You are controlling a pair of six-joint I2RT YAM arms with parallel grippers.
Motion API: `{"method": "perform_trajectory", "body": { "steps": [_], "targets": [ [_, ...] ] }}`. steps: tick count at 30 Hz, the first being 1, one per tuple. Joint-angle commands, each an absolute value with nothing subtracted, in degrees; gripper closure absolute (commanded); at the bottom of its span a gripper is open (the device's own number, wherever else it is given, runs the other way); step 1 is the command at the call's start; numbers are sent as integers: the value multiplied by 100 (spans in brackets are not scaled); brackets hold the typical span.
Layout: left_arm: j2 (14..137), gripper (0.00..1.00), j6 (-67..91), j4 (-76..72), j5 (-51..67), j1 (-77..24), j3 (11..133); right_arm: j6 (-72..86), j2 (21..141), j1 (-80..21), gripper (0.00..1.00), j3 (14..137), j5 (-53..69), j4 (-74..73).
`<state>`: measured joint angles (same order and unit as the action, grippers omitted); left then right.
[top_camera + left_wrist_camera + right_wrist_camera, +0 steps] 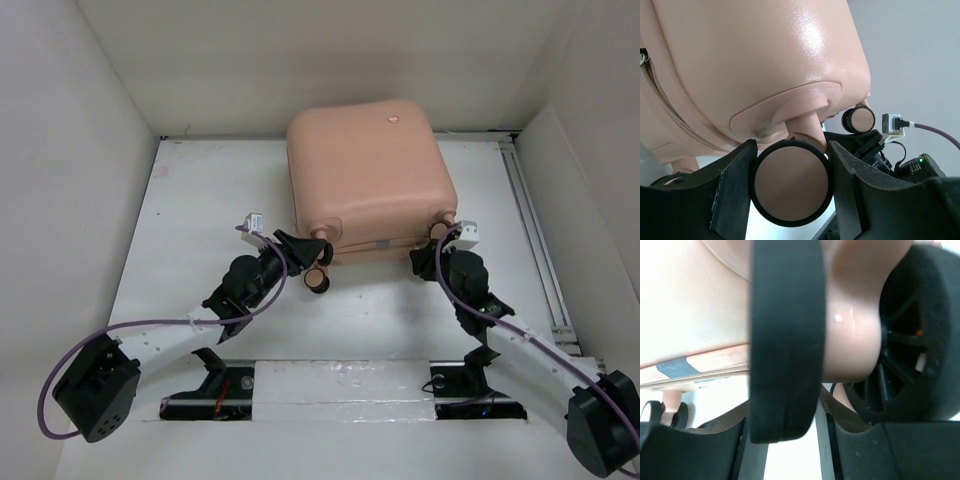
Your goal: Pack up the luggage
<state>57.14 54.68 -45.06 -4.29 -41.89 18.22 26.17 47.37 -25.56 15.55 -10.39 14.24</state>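
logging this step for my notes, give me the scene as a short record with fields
suitcase: pink, closed, lying on its broad side on the table, wheels toward the arms
left tool: closed on the left wheel, a finger against each side
right tool: at the right wheel, wheel between its fingers, grip unclear

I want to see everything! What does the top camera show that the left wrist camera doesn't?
Top only: the whole luggage closed on the white table, its round mark, left arm and right arm. Left wrist only: a wheel filling the gap between the left gripper's fingers, a tiny green light. Both: pink shell, wheels, purple cable.
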Motion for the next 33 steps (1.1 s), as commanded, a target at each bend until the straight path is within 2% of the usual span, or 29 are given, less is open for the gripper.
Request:
{"method": "perform_trajectory", "body": {
  "steps": [1,4,5,8,9,11,17,22,26,29,32,33],
  "targets": [
    [5756,100,5520,-4983,-431,-4113,1758,2329,4833,-2531,59,1670,-1037,2433],
    [5757,100,5520,-4983,-378,-4113,1758,2329,5237,-2531,66,1670,-1037,2811],
    [5757,100,5520,-4983,-378,-4113,1758,2329,5447,-2531,73,1670,-967,2908],
    [5809,100,5520,-4983,-378,-4113,1811,2329,5589,-2663,83,1618,-967,3348],
    [5810,100,5520,-4983,-378,-4113,1811,2329,5590,-2741,92,1617,-967,3401],
    [5941,100,5520,-5054,-378,-4192,1811,2329,5590,-2899,100,1617,-967,3559],
    [6441,100,5520,-5369,-150,-4324,2065,2382,5879,-3777,100,1670,-1177,3560],
    [6890,100,5642,-5695,175,-4324,2381,2566,6494,-5376,100,1941,-1994,3253],
    [7014,100,5643,-5862,246,-4324,2540,2637,6696,-5808,100,2126,-2257,3253],
    [6716,100,5547,-5565,53,-4324,2602,2733,6495,-5810,100,2276,-3145,2366],
    [6382,100,5467,-5335,-87,-4324,2602,2681,5890,-5102,100,2049,-2807,2171],
    [6303,100,5467,-5231,-88,-4324,2549,2750,5741,-4906,94,1961,-2699,2232]
  ]
}}
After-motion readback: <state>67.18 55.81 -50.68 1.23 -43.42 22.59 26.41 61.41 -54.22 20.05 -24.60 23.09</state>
